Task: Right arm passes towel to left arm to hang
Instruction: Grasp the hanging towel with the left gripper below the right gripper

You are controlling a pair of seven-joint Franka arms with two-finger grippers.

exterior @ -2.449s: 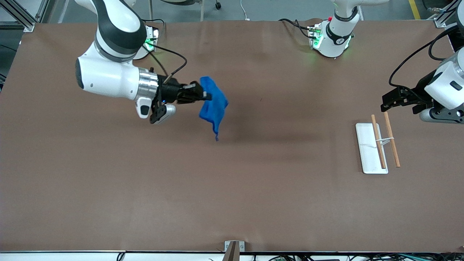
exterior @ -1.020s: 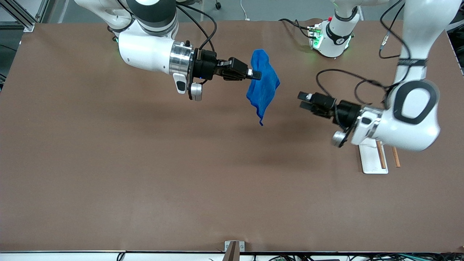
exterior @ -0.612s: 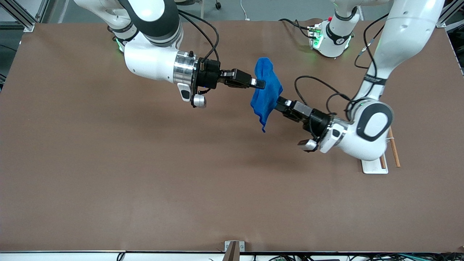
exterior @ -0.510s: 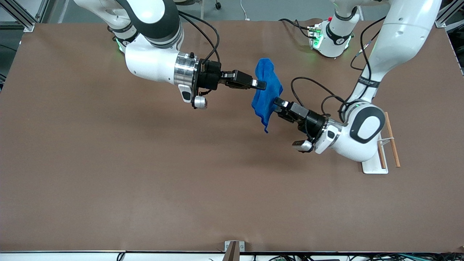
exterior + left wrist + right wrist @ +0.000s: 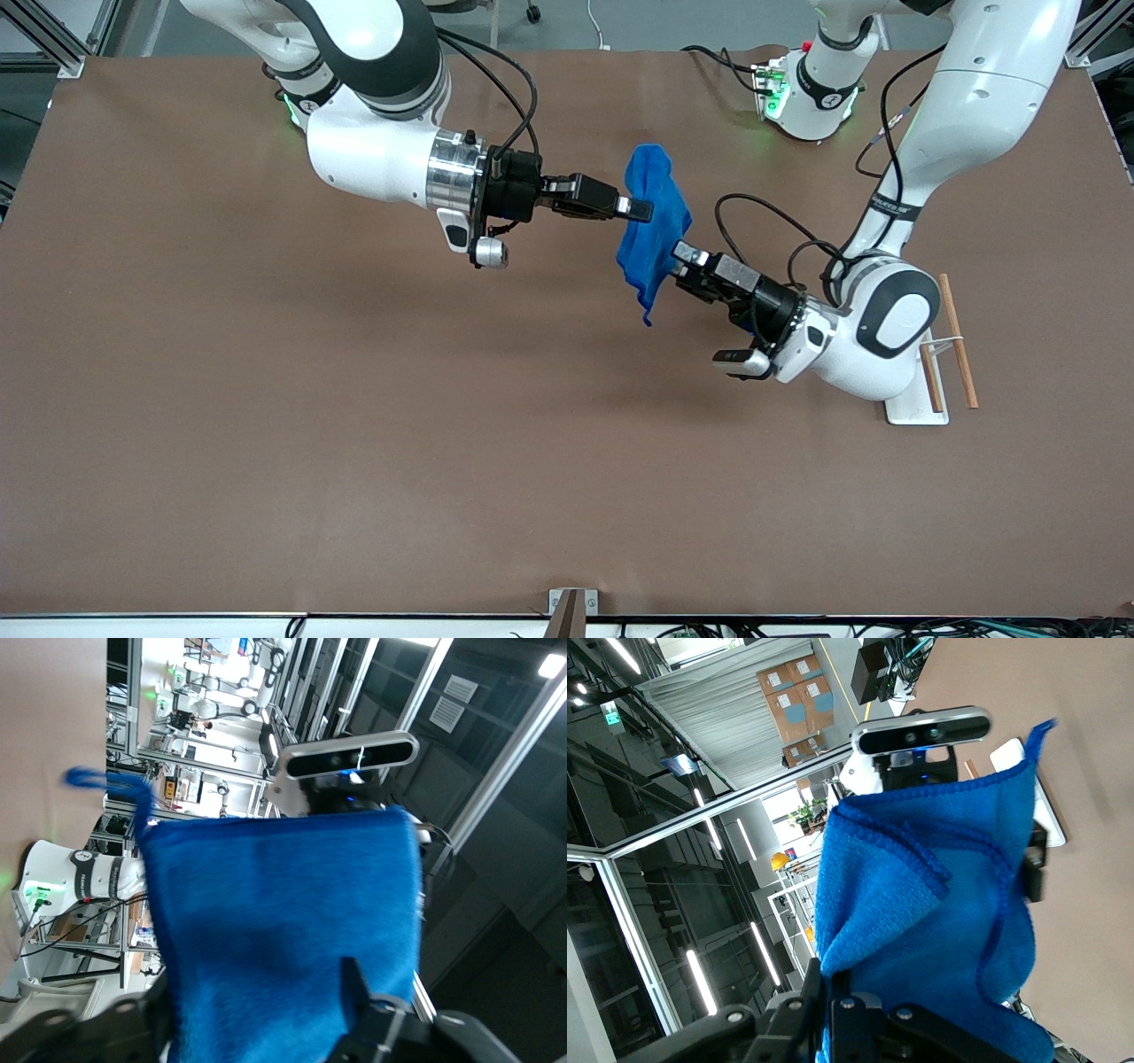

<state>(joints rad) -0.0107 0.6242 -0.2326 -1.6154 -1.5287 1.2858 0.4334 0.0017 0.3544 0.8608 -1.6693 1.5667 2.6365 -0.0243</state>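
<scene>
Towel [image 5: 654,226] hangs limp and light over mid-surface, pinched in my closed right end effector [image 5: 640,211]; left end effector [image 5: 680,260] still mostly open at its hem, best hold there.

white tray [image 5: 905,410] | left arm's end; wooden sticks [image 5: 958,352] across it

Towel [image 5: 654,221] upper centre of front view, hanging in air over table [image 5: 266,443], between two grippers; right gripper [image 5: 640,209] at towel's upper part, reaching in from upper left of frame; left gripper [image 5: 678,261] at towel's lower edge, reaching in from right of frame; stand [image 5: 905,409] with two sticks [image 5: 959,354] at right middle of frame, partly under left arm [image 5: 886,328]; arm bases along top edge
</scene>
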